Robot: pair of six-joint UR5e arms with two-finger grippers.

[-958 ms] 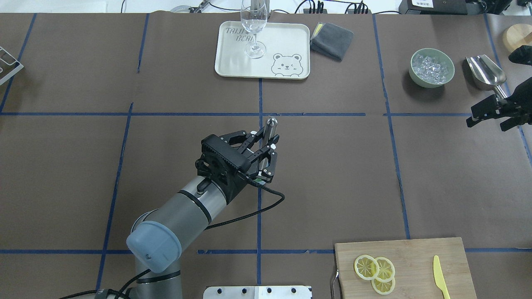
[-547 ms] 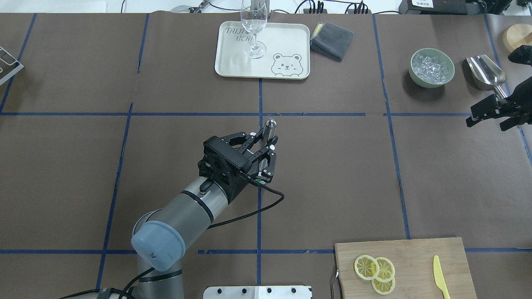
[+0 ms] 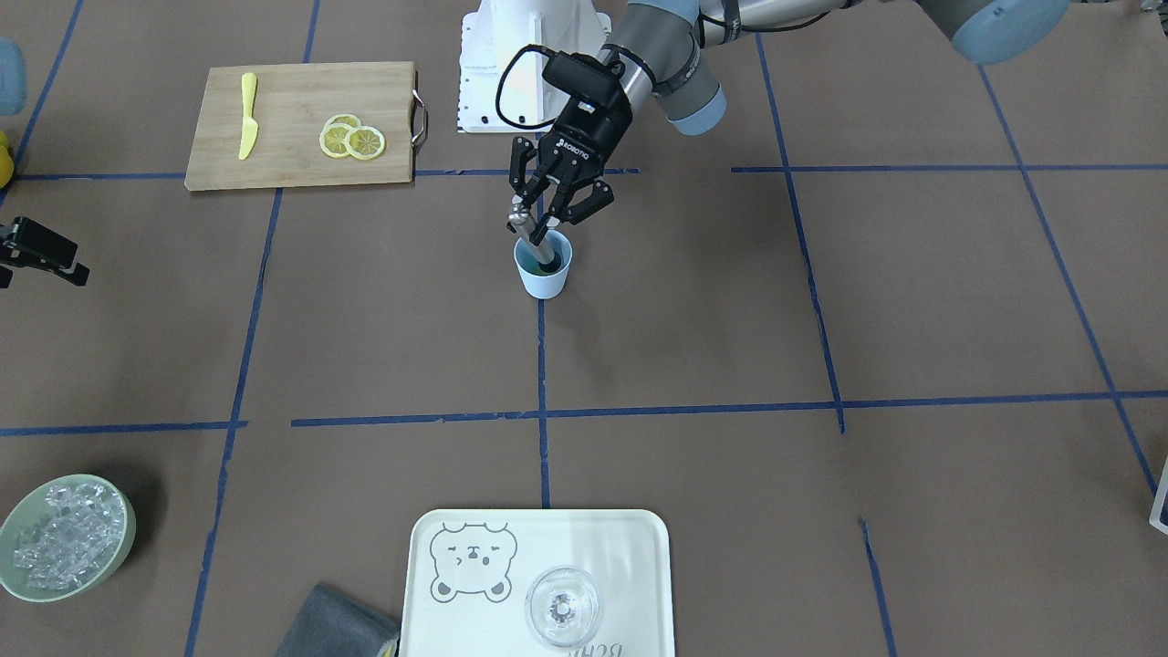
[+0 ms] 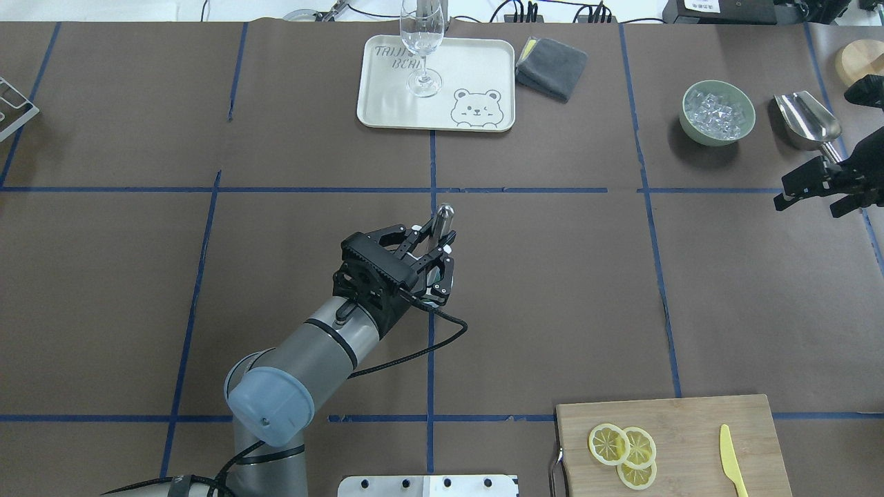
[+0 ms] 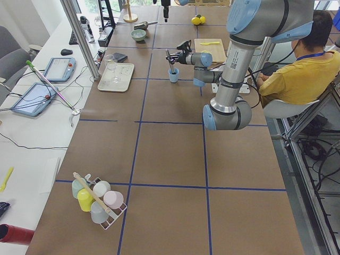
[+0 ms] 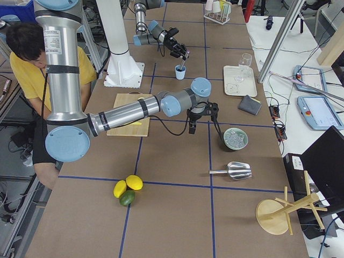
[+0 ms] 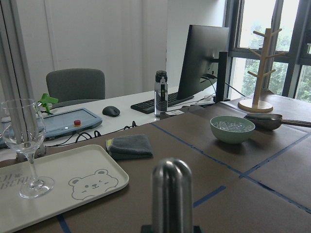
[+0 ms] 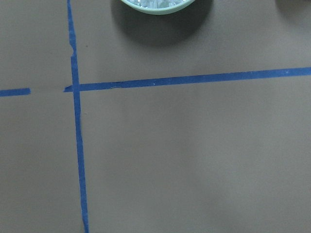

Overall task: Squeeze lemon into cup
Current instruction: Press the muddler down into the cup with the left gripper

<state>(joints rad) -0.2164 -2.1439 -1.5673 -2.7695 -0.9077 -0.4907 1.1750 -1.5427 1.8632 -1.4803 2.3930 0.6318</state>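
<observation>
Three yellow lemon slices (image 4: 625, 447) lie overlapping on the wooden cutting board (image 4: 697, 414) at the near right; they also show in the front view (image 3: 352, 140). The light-blue cup (image 3: 544, 270) stands upright at the table's middle. My left gripper (image 3: 546, 208) is just above the cup, shut on a metal rod (image 4: 444, 212) that leans and reaches down into the cup. In the overhead view the left gripper (image 4: 434, 257) hides the cup. The rod's rounded top (image 7: 171, 191) shows at the bottom centre of the left wrist view. My right gripper (image 4: 801, 188) is open and empty at the far right, away from the slices.
A yellow knife (image 4: 731, 459) lies on the board. A pale green bowl of ice (image 4: 718, 112) and a metal scoop (image 4: 808, 121) are at the far right. A white tray (image 4: 476, 69) with a clear glass (image 4: 421, 48) and a grey cloth (image 4: 551, 67) are at the back.
My left gripper has shifted slightly down with the rod, whose top has dropped a little. The right arm and the lemon slices have not moved.
</observation>
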